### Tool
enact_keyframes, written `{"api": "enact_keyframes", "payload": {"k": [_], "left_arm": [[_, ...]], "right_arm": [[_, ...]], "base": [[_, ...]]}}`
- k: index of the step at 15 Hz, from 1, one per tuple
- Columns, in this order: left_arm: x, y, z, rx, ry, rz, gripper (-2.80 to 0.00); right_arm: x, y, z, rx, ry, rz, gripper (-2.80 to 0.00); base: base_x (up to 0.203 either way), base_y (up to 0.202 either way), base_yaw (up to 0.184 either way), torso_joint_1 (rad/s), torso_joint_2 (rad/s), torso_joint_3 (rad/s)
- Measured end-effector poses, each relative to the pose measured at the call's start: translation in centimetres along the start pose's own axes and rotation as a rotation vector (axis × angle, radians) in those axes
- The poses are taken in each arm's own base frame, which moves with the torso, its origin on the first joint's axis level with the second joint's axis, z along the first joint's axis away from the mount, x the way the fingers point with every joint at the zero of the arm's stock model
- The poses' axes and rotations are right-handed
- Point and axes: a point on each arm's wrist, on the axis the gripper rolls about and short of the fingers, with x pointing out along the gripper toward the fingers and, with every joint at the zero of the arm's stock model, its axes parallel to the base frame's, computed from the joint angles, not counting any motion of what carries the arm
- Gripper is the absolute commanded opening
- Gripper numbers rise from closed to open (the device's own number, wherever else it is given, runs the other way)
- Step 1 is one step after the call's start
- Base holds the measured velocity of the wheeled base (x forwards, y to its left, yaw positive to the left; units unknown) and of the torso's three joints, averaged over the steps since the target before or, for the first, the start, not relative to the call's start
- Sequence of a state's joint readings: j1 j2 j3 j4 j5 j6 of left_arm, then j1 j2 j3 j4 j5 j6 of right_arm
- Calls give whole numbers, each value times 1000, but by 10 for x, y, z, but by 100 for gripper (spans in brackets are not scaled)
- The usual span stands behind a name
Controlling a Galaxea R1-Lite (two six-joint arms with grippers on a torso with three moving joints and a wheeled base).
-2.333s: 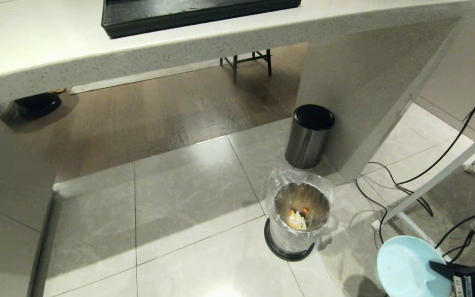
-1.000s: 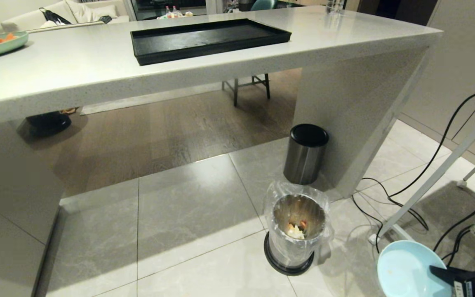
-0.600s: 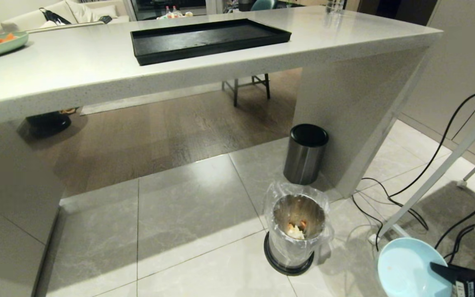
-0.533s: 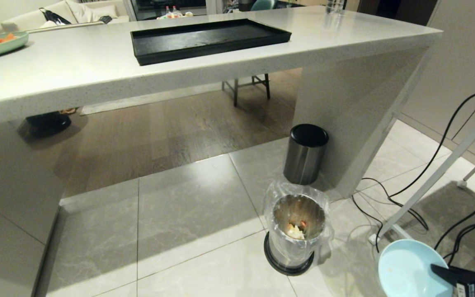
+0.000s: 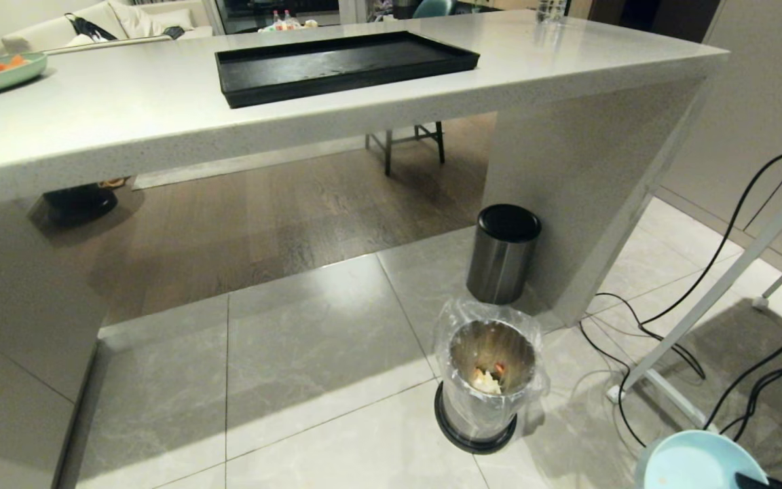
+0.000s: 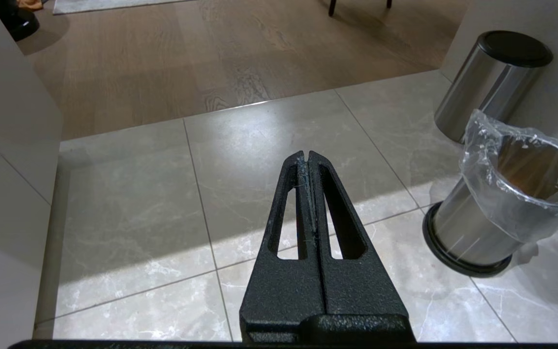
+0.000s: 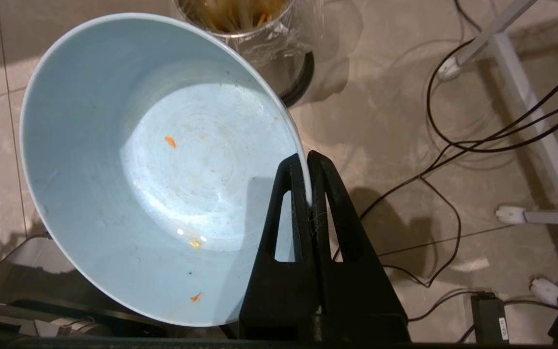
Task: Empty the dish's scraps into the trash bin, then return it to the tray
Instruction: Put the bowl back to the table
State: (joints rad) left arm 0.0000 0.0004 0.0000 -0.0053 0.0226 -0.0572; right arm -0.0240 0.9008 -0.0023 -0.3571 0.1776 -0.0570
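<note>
right gripper (image 7: 306, 160) low, fingers pinching dish (image 7: 153, 165) rim

A: Item, dish (image 5: 693, 460): change of position?

B: Yes. In the head view it has sunk towards the lower right corner since half a second ago; only its upper part shows now, well right of the trash bin (image 5: 489, 370).

A: Item, right gripper (image 7: 306, 160): change?

B: It has moved sideways with the dish. A second ago its black body showed in the head view; now only a tip does.

A: Camera?

B: Raised earlier: the tray (image 5: 343, 64) now shows whole on the counter (image 5: 126, 115), where only its near edge showed before.
</note>
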Motion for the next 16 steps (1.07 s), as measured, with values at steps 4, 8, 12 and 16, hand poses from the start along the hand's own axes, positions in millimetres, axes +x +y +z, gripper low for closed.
{"api": "enact_keyframes", "payload": {"k": [4,8,12,16], "left_arm": [[0,0,0,0,0,0,-280],[0,0,0,0,0,-1,-280],[0,0,0,0,0,0,-280],[0,0,0,0,0,0,-280]], "right_arm": [[-28,5,-17,15,-113,-28,-280],[-50,10,-34,41,-224,-35,-280],[-69,14,-48,25,-376,-21,-280],[-76,13,-53,35,-523,-120,-280]], "base": [[0,0,0,0,0,0],[0,0,0,0,0,0],[0,0,0,0,0,0],[0,0,0,0,0,0]]}}
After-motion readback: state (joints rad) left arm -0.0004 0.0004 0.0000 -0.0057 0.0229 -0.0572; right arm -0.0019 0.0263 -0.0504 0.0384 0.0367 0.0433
